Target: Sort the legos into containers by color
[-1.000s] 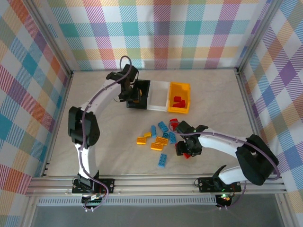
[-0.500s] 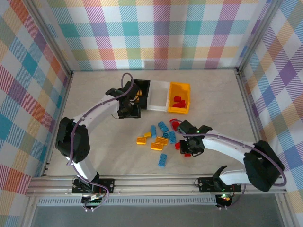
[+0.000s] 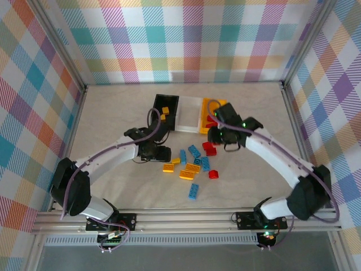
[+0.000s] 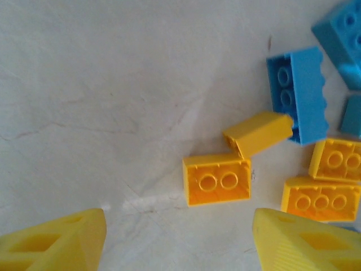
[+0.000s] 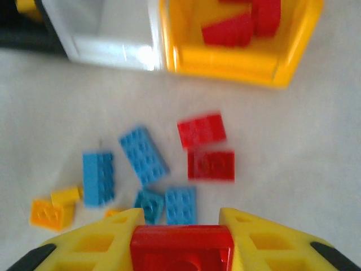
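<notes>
The right claw [image 5: 180, 221] clamps a red brick [image 5: 181, 247], likely light, hard and slick, by its flat sides, while the left claw [image 4: 177, 220] hangs open over a yellow brick [image 4: 217, 179].

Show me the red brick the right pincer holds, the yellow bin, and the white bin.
red brick [image 5: 181, 247], right wrist view, its upper face
yellow bin [image 5: 225, 63], right wrist view, near wall
white bin [image 5: 107, 49], right wrist view, near wall

Right end effector [image 5: 180, 234] carried red brick [image 5: 181, 251] to yellow bin [image 5: 225, 61].
</notes>
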`<move>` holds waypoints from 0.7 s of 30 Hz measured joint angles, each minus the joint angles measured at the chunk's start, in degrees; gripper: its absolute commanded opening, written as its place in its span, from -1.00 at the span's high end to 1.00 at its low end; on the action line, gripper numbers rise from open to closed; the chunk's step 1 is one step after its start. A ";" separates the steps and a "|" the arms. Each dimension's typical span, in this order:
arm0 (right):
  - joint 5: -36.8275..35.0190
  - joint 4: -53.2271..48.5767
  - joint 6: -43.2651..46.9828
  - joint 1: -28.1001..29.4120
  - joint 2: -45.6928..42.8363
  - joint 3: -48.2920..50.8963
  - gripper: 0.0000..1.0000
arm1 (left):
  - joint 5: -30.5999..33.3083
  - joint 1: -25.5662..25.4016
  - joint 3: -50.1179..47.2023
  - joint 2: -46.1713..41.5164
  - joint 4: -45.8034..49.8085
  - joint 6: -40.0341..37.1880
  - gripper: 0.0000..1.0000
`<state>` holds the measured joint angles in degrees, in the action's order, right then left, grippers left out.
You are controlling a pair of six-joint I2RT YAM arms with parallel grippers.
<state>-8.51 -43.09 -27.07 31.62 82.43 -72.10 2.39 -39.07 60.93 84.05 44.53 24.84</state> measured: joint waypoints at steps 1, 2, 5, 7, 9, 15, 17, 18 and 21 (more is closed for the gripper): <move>0.31 0.68 0.74 -1.40 2.36 -2.21 0.23 | 0.00 -0.59 -0.76 -0.22 -0.31 0.26 -0.41; 0.63 1.29 1.53 -3.04 5.33 -4.76 0.23 | 0.00 -1.22 -1.60 -0.28 -0.76 0.68 -0.42; 1.86 2.58 3.50 -6.95 13.60 -11.04 0.23 | 0.04 -2.51 -3.04 -0.24 -1.49 1.44 -0.45; 2.32 2.91 4.55 -8.72 18.58 -14.69 0.23 | 0.02 -3.30 -3.06 -0.07 -1.92 1.84 -0.48; 2.78 3.23 5.55 -10.21 23.06 -17.70 0.22 | 0.00 -4.20 -3.02 0.83 -3.04 2.47 -0.52; 4.76 3.34 7.08 -12.46 31.91 -23.06 0.19 | 0.04 -5.99 -3.02 6.23 -4.46 3.30 -0.54; 5.40 3.41 7.50 -12.55 33.73 -24.35 0.17 | 0.22 -6.05 -3.02 7.39 -4.59 3.72 -0.54; 5.79 3.45 7.72 -12.55 34.58 -25.00 0.13 | 0.22 -6.05 -3.02 7.87 -4.70 3.91 -0.54; 6.82 3.63 8.35 -12.55 35.52 -25.62 -0.20 | 0.22 -6.05 -3.02 9.31 -5.38 4.13 -0.54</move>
<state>-1.69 -39.46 -18.72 19.07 117.95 -97.71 2.61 -45.12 57.91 93.36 39.16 28.97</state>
